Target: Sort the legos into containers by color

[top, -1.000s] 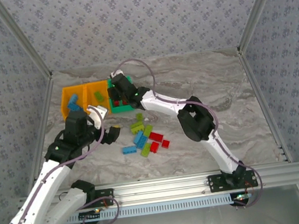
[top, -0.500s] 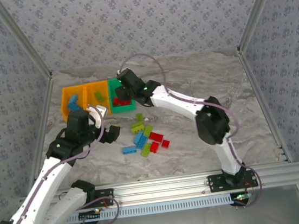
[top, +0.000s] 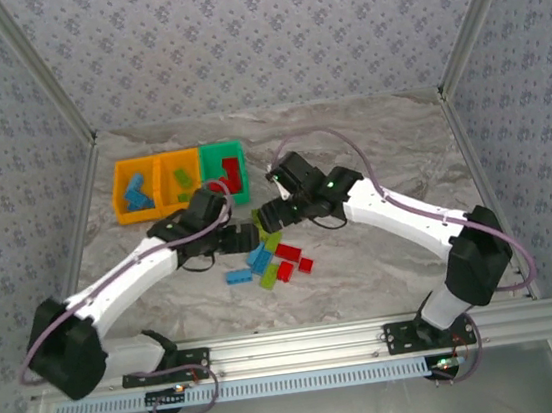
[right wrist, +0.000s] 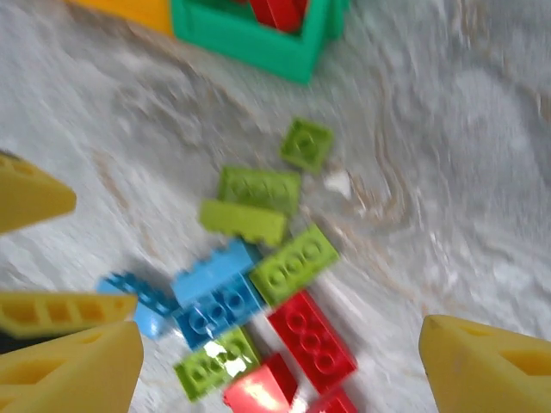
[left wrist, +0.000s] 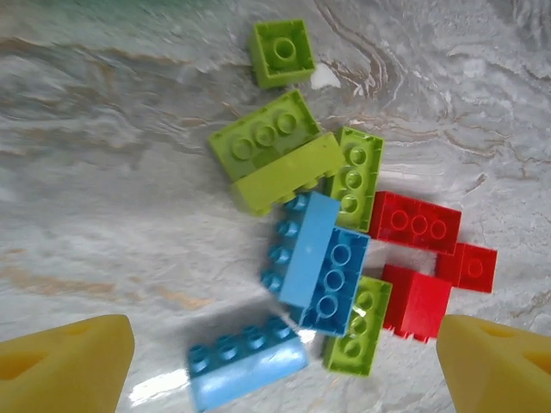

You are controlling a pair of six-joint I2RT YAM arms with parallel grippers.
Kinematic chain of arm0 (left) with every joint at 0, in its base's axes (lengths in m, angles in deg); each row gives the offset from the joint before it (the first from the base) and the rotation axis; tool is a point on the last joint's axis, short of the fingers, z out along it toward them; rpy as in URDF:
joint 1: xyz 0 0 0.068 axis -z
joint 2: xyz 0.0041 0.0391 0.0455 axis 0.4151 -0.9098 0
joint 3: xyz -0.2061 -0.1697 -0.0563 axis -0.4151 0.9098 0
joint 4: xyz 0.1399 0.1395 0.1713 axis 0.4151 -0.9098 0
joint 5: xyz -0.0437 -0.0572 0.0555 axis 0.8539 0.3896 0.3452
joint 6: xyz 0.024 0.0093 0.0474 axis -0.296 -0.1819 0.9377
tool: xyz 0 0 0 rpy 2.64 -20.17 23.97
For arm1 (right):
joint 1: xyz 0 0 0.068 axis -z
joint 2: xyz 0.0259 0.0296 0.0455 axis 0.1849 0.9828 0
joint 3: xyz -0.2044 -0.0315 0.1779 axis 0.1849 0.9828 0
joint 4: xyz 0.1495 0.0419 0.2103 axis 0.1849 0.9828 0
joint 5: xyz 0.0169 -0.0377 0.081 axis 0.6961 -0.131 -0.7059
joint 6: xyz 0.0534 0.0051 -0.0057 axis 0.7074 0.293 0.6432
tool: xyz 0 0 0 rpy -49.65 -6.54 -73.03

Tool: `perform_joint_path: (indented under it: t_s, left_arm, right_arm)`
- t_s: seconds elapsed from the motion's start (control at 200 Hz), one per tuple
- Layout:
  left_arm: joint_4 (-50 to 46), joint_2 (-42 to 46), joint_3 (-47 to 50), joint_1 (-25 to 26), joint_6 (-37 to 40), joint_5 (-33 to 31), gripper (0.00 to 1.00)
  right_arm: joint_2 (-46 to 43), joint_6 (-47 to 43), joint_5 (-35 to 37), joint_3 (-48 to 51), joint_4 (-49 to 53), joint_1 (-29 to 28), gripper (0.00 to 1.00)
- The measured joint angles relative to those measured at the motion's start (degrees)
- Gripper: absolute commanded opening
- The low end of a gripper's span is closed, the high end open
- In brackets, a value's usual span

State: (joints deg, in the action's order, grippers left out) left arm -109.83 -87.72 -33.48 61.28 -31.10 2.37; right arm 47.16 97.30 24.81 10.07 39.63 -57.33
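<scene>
The left claw is spread wide with nothing in it. Its yellow fingertips sit way out at either side of the wrist view, and the loose lego pile is on the marble table right under the gap.

- **Closest under it:** a long blue brick, then a flat blue brick with another blue one tipped on its side against it.
- **Toward one fingertip:** three red bricks bunched together, plus a lime brick touching the flat blue one.
- **Further out from the claw:** more lime bricks, and a single lime square a bit apart from the rest.

The right claw is wide and empty too, with its fingers at the bottom corners of its own view. It hangs just beside the left claw over the far edge of the same pile, with lime, blue and red bricks below it.

Past it is the green bin with red legos inside. From the top camera that bin is one end of a row of three touching bins, beyond both claws. The middle orange bin holds lime legos. The end orange bin holds blue legos.
</scene>
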Motion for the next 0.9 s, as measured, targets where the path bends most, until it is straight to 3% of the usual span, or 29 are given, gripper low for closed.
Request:
perform_joint_path:
  t_s: [0.15, 0.515, 0.899]
  left_arm:
    - [4.2, -9.0, -1.0, 0.4, -3.5, -0.6, 0.99]
    - [8.3, -20.3, -4.7, 1.6, -7.8, -4.7, 0.99]
    - [7.8, -22.5, -5.6, 1.6, -9.1, -9.4, 0.59]
  right_arm:
    - [-1.0, 1.3, -0.1, 3.3, 1.2, 1.6, 0.90]
    - [-8.4, 3.6, -0.6, 8.4, 1.2, 5.4, 0.93]
    - [-9.7, 4.4, -3.7, 11.5, 1.1, 7.0, 0.95]
